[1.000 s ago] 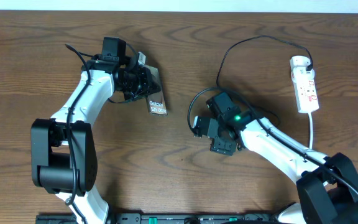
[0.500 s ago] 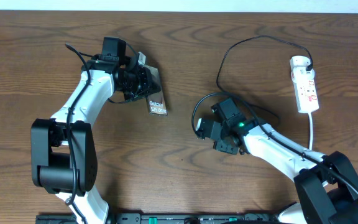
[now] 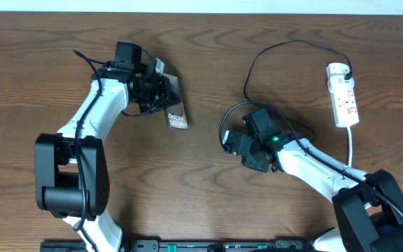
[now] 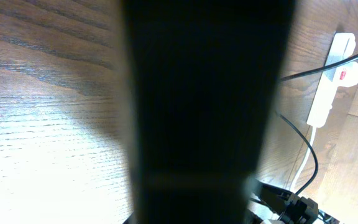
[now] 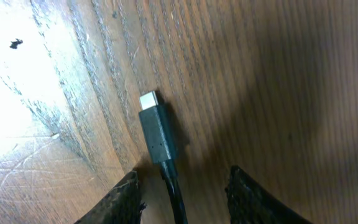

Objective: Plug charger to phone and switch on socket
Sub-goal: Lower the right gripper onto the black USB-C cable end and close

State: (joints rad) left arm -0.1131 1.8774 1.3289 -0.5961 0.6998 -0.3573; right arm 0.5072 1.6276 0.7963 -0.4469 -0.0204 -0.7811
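Now the right arm sits a little more to the right than it did a second ago, and the black loop of the charger (image 3: 249,73) beside it has changed its shape a bit. The left arm and the phone (image 3: 176,112) have not moved at all.

The right wrist view shows why this matters. The small plug end (image 5: 156,132) of the charger lies flat on the wood, and its thin cable runs back between the two fingers (image 5: 124,198) of the right gripper (image 3: 235,145). The fingers stand wide apart, one on each side of the cable, and they hold nothing yet. I think the arm is lining up to pinch the plug end, so the task is only at its start.

The left gripper (image 3: 158,91) is at the middle of the phone and seems to have it pinched. Its own camera is almost all blocked by one big dark shape, so its fingers do not show there.

The socket (image 3: 345,101) lies far off on the right side of the table (image 3: 208,210), with its round plug head (image 3: 336,69) at the top and its thick white cord (image 3: 352,150) trailing down. The black cable's plug is in it, and I cannot tell if its switch is on.

The plug end and the phone are well apart, with bare wood between them. The cable curls close around the right arm, so it could snag when the arm pulls it toward the phone.
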